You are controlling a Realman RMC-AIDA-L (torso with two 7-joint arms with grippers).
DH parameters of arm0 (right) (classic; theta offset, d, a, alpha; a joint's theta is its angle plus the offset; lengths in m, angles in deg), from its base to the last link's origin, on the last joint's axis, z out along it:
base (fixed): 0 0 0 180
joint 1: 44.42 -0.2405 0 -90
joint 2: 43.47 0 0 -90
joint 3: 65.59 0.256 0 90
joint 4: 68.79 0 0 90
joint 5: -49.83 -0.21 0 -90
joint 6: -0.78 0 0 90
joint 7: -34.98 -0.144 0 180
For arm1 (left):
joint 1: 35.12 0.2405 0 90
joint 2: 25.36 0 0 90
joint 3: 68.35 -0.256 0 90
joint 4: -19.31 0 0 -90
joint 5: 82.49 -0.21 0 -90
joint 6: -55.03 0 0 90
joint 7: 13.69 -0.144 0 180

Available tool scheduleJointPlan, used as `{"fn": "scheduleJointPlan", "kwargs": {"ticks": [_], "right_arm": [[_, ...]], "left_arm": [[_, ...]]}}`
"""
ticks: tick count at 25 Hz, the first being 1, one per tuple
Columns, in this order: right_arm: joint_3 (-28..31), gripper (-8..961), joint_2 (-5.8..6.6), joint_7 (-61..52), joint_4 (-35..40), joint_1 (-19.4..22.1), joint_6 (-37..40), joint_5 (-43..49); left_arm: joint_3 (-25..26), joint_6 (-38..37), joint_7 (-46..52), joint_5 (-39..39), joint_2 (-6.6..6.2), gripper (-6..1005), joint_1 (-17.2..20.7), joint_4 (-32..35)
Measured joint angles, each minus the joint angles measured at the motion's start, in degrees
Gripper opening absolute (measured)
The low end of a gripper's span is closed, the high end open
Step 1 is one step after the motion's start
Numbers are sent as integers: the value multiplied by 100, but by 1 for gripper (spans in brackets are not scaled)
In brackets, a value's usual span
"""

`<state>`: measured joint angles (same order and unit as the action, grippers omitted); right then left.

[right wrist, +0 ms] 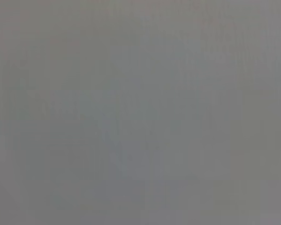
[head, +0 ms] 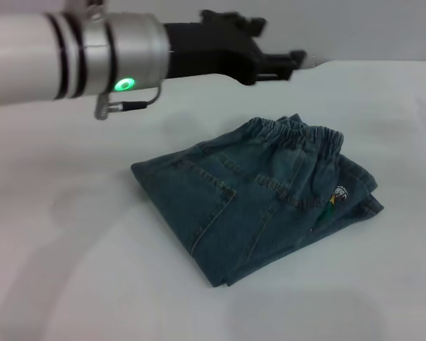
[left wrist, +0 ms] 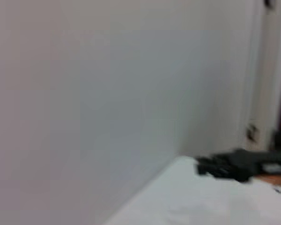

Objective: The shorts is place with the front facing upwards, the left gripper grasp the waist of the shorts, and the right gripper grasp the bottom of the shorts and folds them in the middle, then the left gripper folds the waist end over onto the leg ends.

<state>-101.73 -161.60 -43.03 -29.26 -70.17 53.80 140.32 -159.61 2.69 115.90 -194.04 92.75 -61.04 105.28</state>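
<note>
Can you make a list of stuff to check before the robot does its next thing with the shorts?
1. Shorts folded into a small bundle: ok.
2. Waist lying on top of the bundle: ok.
3. Left claw up off the shorts, touching nothing: ok.
4. Left claw open or shut: open.
5. Right claw out of the way: ok, the left wrist view shows it off to the right side.
6. Table flat under the shorts: ok.
</note>
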Motion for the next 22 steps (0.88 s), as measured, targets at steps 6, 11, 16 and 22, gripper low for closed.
{"fn": "scheduleJointPlan", "kwargs": {"ticks": [6, 11, 16, 22], "right_arm": [[254, 336, -13, 527, -115, -10, -46, -115], [306, 336, -17, 1206, -282, -7, -19, -614], [309, 336, -18, 1791, -527, -28, -16, -1022], [310, 336, -17, 2322, -717, -42, -1, -1451]], "left_arm": [[-37, 974, -2054, 2227, 10, 801, 1066, -202], [27, 838, -4580, 5163, 19, 840, 1508, -1318], [108, -910, -6991, 7896, 23, 840, 1406, -3345], [-28, -2628, -8767, 9743, 76, 840, 1114, -5482]]}}
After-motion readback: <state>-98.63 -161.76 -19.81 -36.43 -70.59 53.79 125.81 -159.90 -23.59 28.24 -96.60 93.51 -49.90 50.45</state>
